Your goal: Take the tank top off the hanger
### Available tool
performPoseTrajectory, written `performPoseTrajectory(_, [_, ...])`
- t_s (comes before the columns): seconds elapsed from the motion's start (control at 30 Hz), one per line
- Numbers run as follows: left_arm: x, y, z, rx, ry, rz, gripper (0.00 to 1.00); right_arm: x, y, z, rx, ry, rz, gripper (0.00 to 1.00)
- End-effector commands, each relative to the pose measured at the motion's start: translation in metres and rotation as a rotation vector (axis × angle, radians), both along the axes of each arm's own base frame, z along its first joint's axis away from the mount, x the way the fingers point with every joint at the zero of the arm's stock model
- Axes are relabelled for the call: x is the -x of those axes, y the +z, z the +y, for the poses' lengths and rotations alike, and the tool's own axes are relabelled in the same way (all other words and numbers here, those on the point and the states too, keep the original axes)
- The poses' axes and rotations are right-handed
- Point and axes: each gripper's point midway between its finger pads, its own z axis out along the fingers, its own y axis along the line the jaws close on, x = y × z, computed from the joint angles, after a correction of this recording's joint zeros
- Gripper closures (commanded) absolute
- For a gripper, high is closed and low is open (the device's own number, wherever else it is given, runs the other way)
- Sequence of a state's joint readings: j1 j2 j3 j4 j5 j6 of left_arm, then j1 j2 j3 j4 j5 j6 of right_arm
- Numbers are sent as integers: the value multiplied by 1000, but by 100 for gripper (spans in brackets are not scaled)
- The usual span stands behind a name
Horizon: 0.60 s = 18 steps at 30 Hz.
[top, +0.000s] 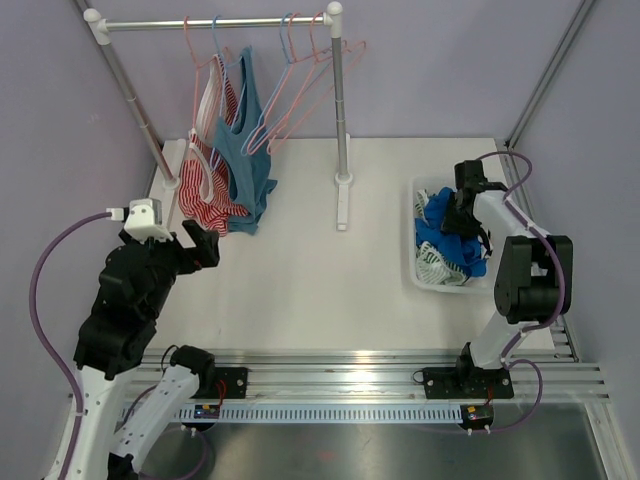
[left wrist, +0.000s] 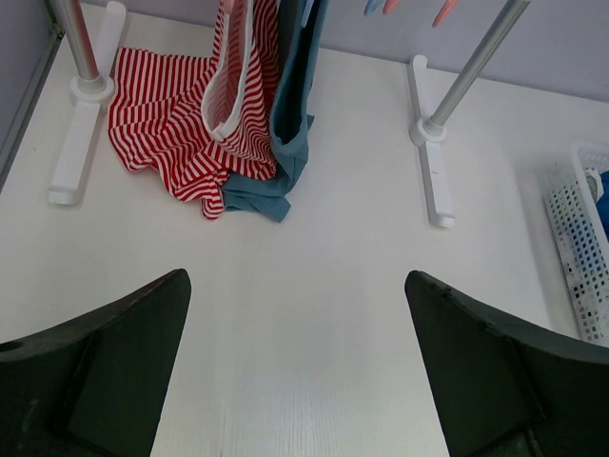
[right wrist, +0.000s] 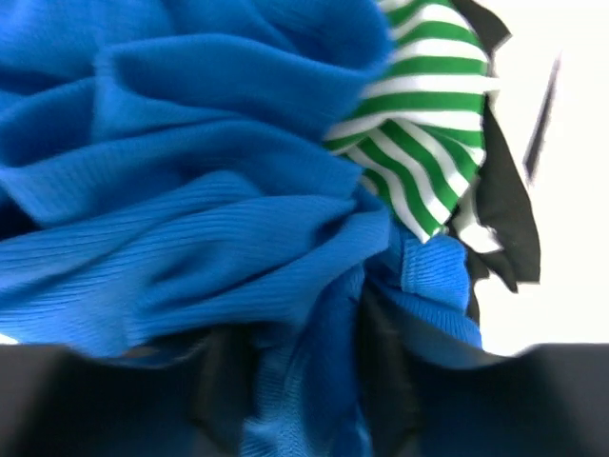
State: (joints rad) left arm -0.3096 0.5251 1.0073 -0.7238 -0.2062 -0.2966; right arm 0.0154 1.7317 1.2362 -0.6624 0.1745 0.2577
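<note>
A red-and-white striped tank top [top: 215,190] [left wrist: 238,105] and a teal tank top [top: 245,150] [left wrist: 295,105] hang from a pink and a blue hanger on the rail, their hems bunched on the table. My left gripper [top: 200,245] [left wrist: 296,281] hovers open over bare table in front of them, touching nothing. My right gripper [top: 462,215] [right wrist: 300,381] is down in the white basket [top: 418,270]. Its fingers stand apart, with a fold of a blue garment [right wrist: 190,190] [top: 440,235] lying between them.
Several empty pink and blue hangers [top: 300,90] hang at the rail's right end. The rack's right post and foot [top: 343,200] [left wrist: 433,181] stand mid-table. The basket [left wrist: 580,248] also holds a green-striped cloth [right wrist: 419,124] and a black one [right wrist: 509,219].
</note>
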Motion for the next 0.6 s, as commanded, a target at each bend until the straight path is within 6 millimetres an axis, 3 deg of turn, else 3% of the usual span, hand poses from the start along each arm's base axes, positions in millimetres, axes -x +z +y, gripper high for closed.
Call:
performPoseTrajectory(0.0, [-2, 51, 7, 21, 41, -74, 1, 16, 32, -2, 19, -2, 17, 43])
performPoseTrajectory(0.1, [-8, 64, 3, 15, 34, -40, 1, 7, 83, -12, 69, -26, -74, 18])
performPoseTrajectory(0.13, [-5, 81, 3, 25, 25, -68, 1, 10, 92, -15, 84, -28, -78, 1])
performPoseTrajectory(0.17, [-9, 85, -3, 24, 0, -65, 1, 6, 111, -19, 105, -37, -122, 0])
performPoseTrajectory(0.27, [-13, 113, -7, 28, -21, -109, 1, 10, 143, -27, 146, -49, -177, 0])
performPoseTrajectory(0.33, [-28, 113, -13, 9, -32, -71, 1, 12, 160, -30, 165, -60, -227, 1])
performPoseTrajectory(0.37, [-29, 129, -13, 10, -35, -100, 1, 17, 174, -34, 178, -75, -276, 0])
performPoseTrajectory(0.43, [-47, 131, -18, -8, -36, -78, 1, 18, 192, -31, 166, -66, -350, 0])
performPoseTrajectory(0.5, [-56, 152, -19, -21, -33, -119, 1, 26, 215, -5, 30, 12, -477, 1])
performPoseTrajectory(0.53, [-72, 151, -22, -37, -28, -104, 1, 20, 232, 11, -44, 61, -584, 1])
performPoseTrajectory(0.57, [-79, 155, -23, -53, -26, -110, 1, 36, 241, 45, -195, 182, -653, 0])
